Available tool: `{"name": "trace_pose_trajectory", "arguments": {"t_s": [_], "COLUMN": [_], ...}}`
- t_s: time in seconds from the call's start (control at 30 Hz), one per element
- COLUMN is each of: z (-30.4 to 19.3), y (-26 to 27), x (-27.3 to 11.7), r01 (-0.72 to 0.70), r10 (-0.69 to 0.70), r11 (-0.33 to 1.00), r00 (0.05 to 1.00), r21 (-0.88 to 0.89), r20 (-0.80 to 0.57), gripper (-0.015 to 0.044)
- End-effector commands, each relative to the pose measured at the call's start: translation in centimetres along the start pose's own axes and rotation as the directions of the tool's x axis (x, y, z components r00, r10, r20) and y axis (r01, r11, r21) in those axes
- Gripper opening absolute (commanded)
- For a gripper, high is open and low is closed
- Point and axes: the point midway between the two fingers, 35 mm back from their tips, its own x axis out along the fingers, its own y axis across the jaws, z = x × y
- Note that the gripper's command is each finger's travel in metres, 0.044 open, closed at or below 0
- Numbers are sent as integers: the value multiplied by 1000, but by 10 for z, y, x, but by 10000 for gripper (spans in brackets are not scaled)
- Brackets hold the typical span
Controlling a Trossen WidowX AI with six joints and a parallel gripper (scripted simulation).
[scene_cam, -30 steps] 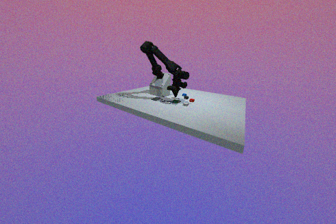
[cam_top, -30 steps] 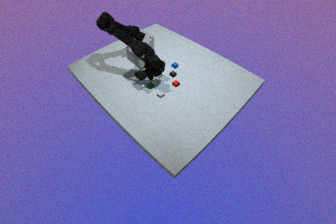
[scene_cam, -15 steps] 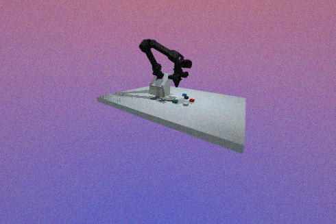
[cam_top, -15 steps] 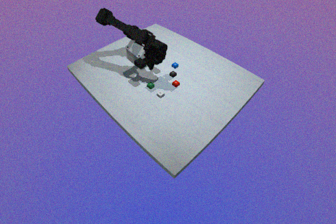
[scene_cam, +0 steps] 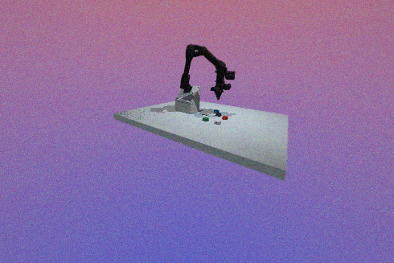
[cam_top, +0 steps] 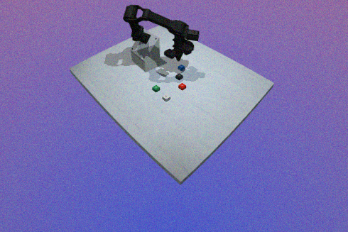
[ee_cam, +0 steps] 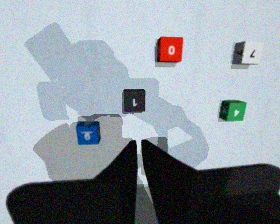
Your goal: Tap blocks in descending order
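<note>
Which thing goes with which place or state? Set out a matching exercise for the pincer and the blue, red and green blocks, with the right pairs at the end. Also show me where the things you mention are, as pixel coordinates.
Things:
1. Blue block [cam_top: 181, 67] [scene_cam: 216, 112] [ee_cam: 88, 134]
2. Pincer [cam_top: 178, 59] [scene_cam: 218, 99] [ee_cam: 138, 145]
3. Green block [cam_top: 155, 89] [scene_cam: 206, 119] [ee_cam: 233, 111]
4. Red block [cam_top: 182, 86] [scene_cam: 225, 117] [ee_cam: 170, 49]

Places and states:
A. Shows a 0
B. Farthest left of the blocks in the wrist view
C. Just below the white block [cam_top: 166, 98] [scene_cam: 217, 123] [ee_cam: 252, 53] in the wrist view
D. Shut, raised above the table [cam_top: 177, 138] [scene_cam: 257, 137] [ee_cam: 200, 20]

Pairs: 1-B, 2-D, 3-C, 4-A
</note>
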Motion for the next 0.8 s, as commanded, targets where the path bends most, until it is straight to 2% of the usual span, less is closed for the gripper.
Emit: {"name": "trace_pose_trajectory", "arguments": {"t_s": [0.0,0.07,0.23,0.77], "z": [3,5,4,4], "y": [5,5,4,4], "x": [-1,10,78,96], "r01": [-6,-7,-3,-2], "r10": [6,7,3,2], "r11": [1000,1000,1000,1000], "r00": [1000,1000,1000,1000], "r21": [29,28,28,28], "r20": [6,7,6,6], "gripper": [20,20,20,20]}}
